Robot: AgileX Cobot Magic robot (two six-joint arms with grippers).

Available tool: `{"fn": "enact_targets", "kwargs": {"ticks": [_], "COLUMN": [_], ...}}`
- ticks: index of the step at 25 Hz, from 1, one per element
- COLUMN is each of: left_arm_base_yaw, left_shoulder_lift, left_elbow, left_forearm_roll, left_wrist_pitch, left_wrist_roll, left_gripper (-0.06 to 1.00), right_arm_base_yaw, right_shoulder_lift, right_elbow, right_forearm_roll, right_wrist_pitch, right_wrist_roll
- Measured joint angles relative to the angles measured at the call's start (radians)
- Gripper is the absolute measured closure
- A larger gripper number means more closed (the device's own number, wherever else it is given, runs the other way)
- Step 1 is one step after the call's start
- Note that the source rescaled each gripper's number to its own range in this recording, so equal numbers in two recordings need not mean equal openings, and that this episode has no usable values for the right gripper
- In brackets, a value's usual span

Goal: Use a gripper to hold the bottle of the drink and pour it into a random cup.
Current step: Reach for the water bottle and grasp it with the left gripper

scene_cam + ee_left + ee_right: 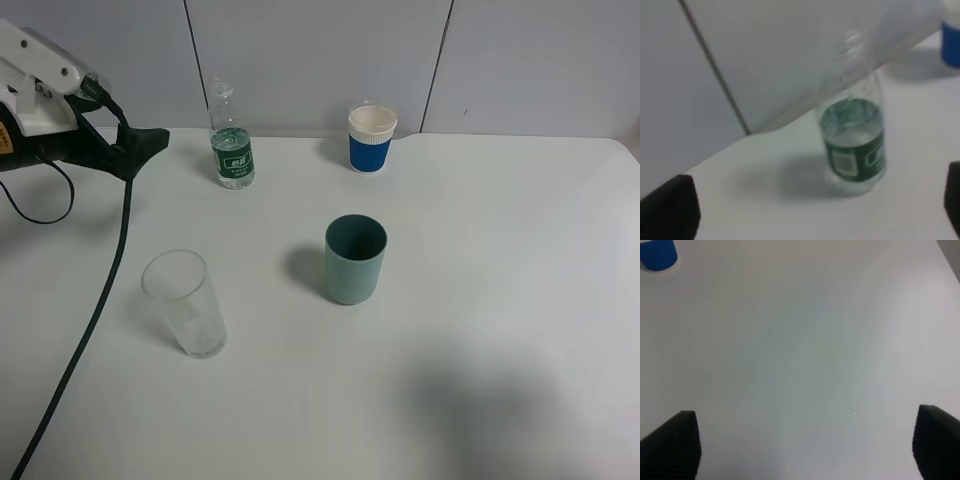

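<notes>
The white tabletop (500, 300) was the biggest thing, with grey wall panels behind it. The left arm (40, 95) reached in from the far left corner, and a black cable (98, 315) trailed from it down across the tabletop, passing just left of the clear glass (185, 305).

The left gripper (150, 143) pointed at the bottle (232, 150) but did not touch it. Its jaws were wide apart, and only bare tabletop lay between them and the bottle. The right gripper (802, 442) hung over a plain part of the tabletop with its jaws wide apart too, holding nothing.

The glass stood near the front left. The green cup (355, 260) stood upright in the middle, well apart from the glass.

The bottle stood upright at the back by the wall, with some drink in its lower part. The blue and white paper cup (371, 138) stood at the back too, to the right of the bottle.
</notes>
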Motion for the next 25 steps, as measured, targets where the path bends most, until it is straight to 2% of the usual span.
{"fn": "enact_targets", "kwargs": {"ticks": [4,10,25], "left_arm_base_yaw": [0.031,0.031,0.023], "left_shoulder_lift": [0.098,0.210,0.400], "left_elbow": [-0.025,-0.123,-0.283], "left_forearm_roll": [0.092,0.194,0.192], "left_wrist_pitch": [-0.120,-0.176,-0.219], "left_wrist_roll": [0.000,-0.014,-0.023], "left_gripper": [-0.06,-0.06,-0.06], "right_arm_base_yaw": [0.000,0.000,0.000], "right_shoulder_lift": [0.000,0.000,0.000], "right_elbow": [0.000,0.000,0.000], "right_forearm_roll": [0.000,0.000,0.000], "right_wrist_pitch": [0.000,0.000,0.000], "right_wrist_roll": [0.000,0.000,0.000]}}
